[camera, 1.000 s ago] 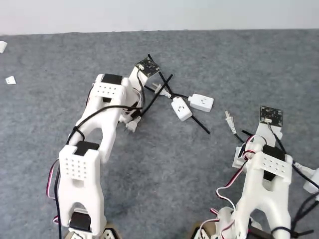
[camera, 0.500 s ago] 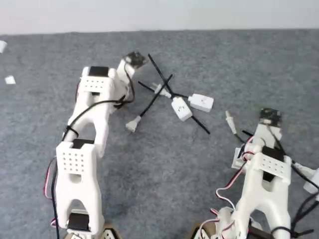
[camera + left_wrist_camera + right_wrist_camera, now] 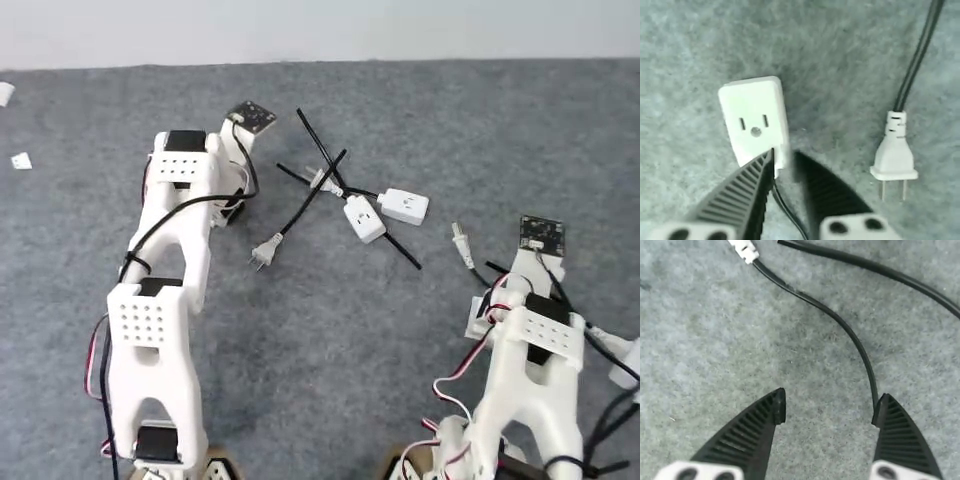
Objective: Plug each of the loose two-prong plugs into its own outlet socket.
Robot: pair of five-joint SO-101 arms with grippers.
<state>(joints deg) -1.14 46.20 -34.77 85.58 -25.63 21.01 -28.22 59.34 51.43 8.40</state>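
Observation:
My left gripper (image 3: 784,157) is nearly shut over the end of a white outlet socket (image 3: 754,125) that lies face up on the grey carpet, its cord running back between the fingers. A loose white two-prong plug (image 3: 895,160) on a black cord lies beside it, also seen in the high view as the plug (image 3: 262,252) right of my left arm (image 3: 185,175). Two more white sockets (image 3: 363,218) (image 3: 404,205) lie mid-table among crossed black cords. My right gripper (image 3: 830,407) hangs open over the carpet with a black cord (image 3: 850,340) running between its fingers. Another plug (image 3: 460,240) lies near my right arm (image 3: 535,330).
Black cords (image 3: 330,175) cross each other beside the two middle sockets. Small white scraps (image 3: 20,160) lie at the far left. A pale wall (image 3: 320,30) bounds the carpet at the back. Open carpet lies between the two arms.
My left arm has swung left and away from the cords, so the plug it covered now lies in the open. The right arm has stayed put.

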